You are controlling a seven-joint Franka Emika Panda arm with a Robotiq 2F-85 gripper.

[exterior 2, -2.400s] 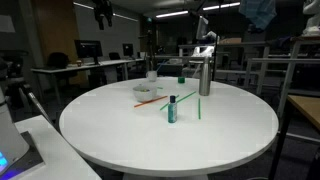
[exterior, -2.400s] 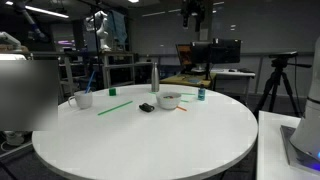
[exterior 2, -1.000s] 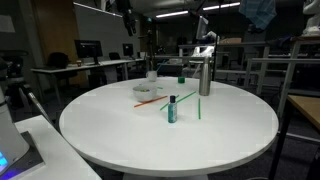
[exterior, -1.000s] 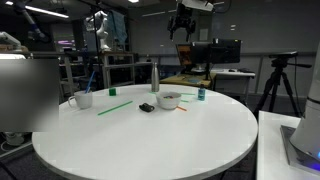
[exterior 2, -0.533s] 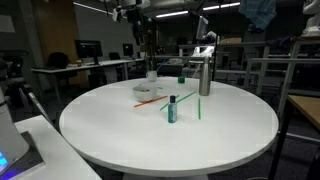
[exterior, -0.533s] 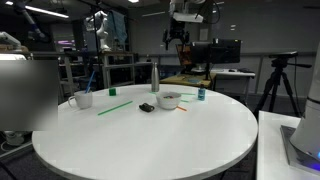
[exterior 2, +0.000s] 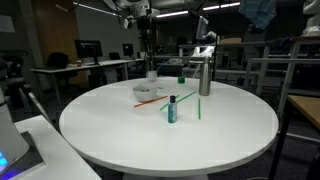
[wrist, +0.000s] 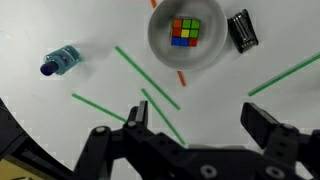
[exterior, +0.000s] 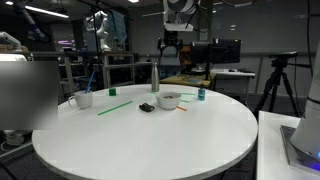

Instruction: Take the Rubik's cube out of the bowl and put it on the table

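The Rubik's cube (wrist: pixel 183 31) lies inside the small white bowl (wrist: pixel 160 45) at the top of the wrist view. The bowl stands on the round white table (exterior: pixel 150 135) in both exterior views (exterior: pixel 169 102) (exterior 2: pixel 146 95); the cube cannot be made out in either of them. My gripper (wrist: pixel 200 125) is open and empty. It hangs high above the table, above the bowl area, in both exterior views (exterior: pixel 168 48) (exterior 2: pixel 148 45).
A flat black object (wrist: pixel 242 30) lies beside the bowl. Green straws (wrist: pixel 150 78) and an orange one (wrist: pixel 182 76) lie on the table. A small teal bottle (wrist: pixel 60 62), a silver bottle (exterior: pixel 154 76) and a white mug (exterior: pixel 83 99) stand nearby.
The arm has come down from the top of the exterior views toward the bowl. The gripper stays open. Nothing on the table has moved.
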